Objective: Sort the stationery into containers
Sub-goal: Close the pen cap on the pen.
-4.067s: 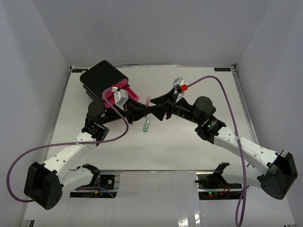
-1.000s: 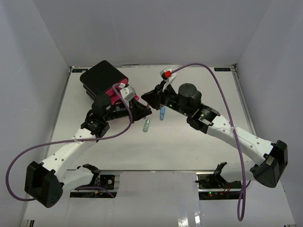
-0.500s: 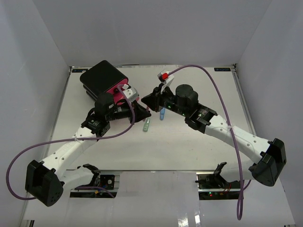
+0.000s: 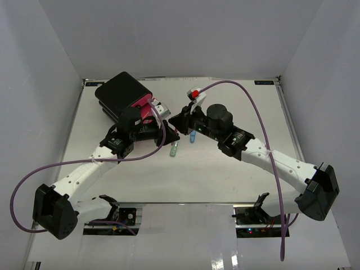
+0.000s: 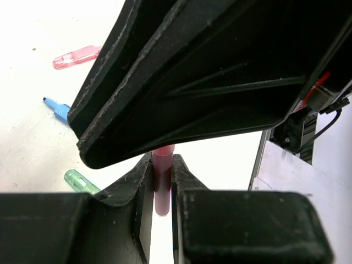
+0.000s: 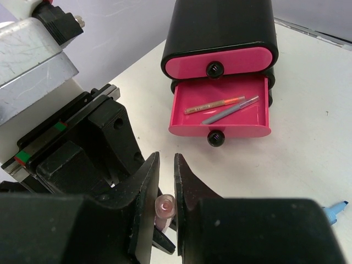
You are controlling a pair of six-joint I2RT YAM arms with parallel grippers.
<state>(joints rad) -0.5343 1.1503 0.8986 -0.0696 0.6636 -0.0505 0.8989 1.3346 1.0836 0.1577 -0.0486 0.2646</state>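
Shared grip: slim translucent pink plastic pen (image 5: 163, 187) sits clamped between fingers of left gripper (image 5: 162, 165) and of right gripper (image 6: 166, 168), both squeezed tight. Pen glossy, round-bodied.

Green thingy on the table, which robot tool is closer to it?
Left. The left tool is right beside the green piece, just past it. The right tool is farther back, behind the left one. Both pinch one pink pen.

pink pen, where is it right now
The pink pen is pinched by both the left gripper and the right gripper. In the top view that is just right of the drawer box, near the green piece.
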